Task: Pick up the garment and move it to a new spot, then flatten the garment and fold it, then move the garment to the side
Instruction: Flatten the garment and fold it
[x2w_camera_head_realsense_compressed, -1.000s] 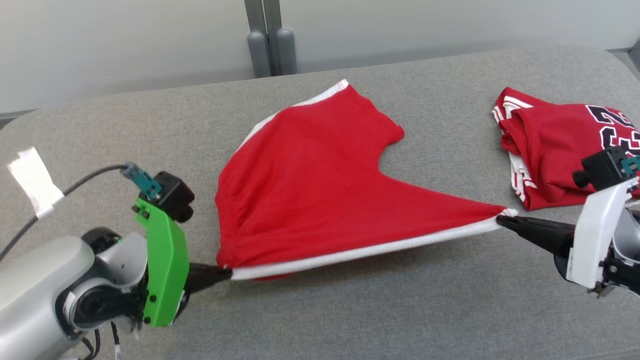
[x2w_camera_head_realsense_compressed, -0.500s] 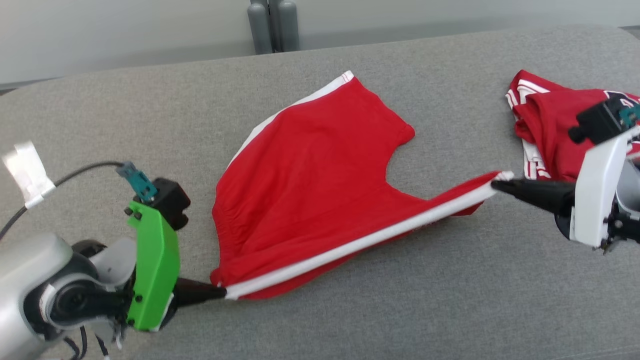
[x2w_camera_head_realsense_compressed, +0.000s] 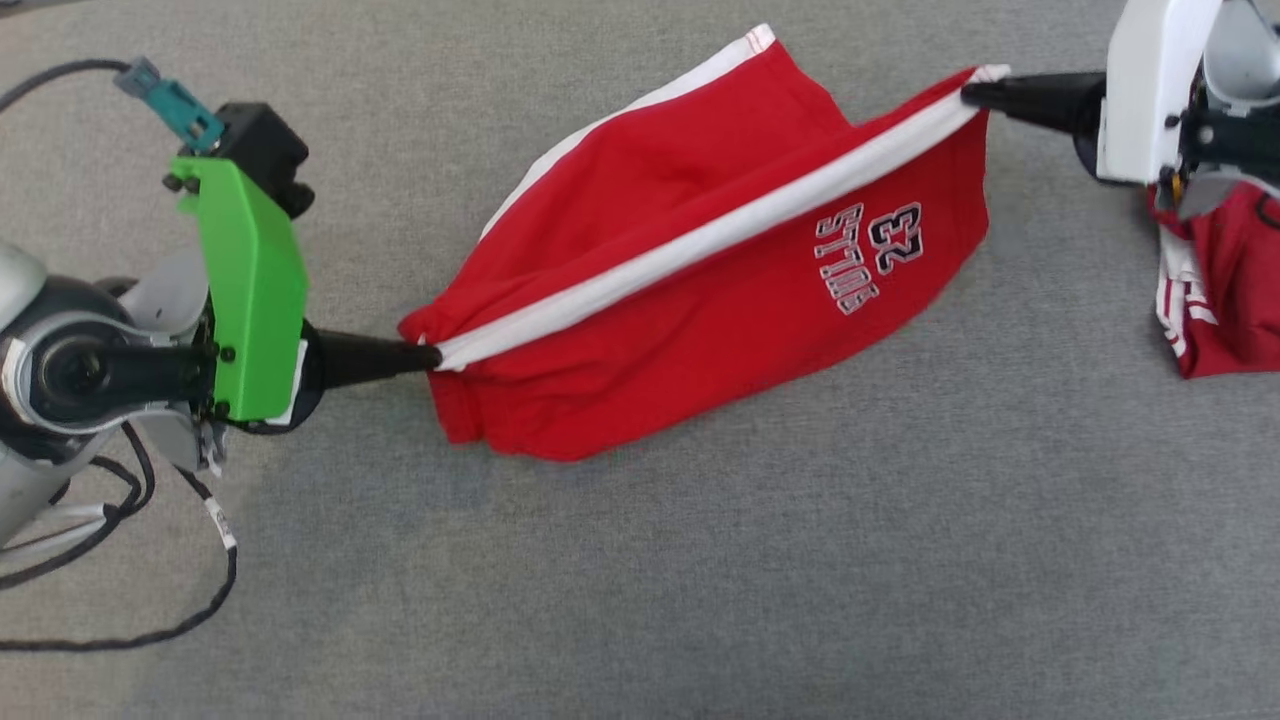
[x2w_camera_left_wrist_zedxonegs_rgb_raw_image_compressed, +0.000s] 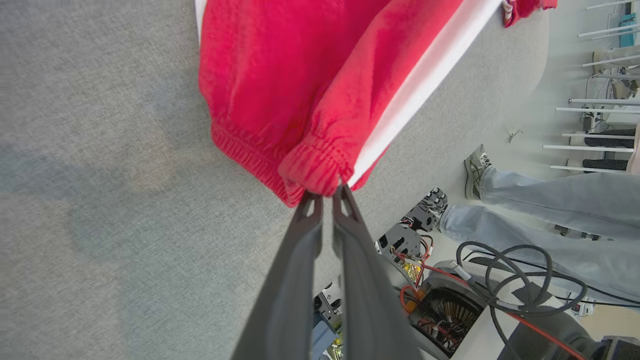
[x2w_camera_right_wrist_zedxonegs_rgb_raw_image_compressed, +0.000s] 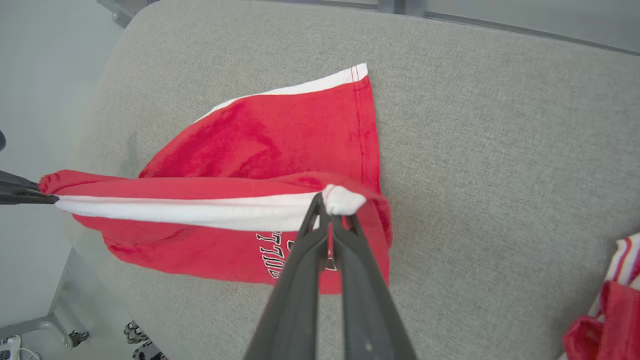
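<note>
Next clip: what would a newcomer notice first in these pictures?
Bright red fabric shorts with a white side stripe hang stretched across the middle of the grey upholstered surface. The left tool pinches the waistband end, the right tool the hem corner. A crumpled red-and-white jersey lies at the right edge.

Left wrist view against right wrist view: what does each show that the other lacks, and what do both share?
Left wrist adds: a person's jeans and shoe, and cables. Right wrist adds: the printed lettering and the right gripper shut on the hem corner. Both: the red shorts, their white stripe, the grey cushion, the left gripper pinching the waistband.
</note>
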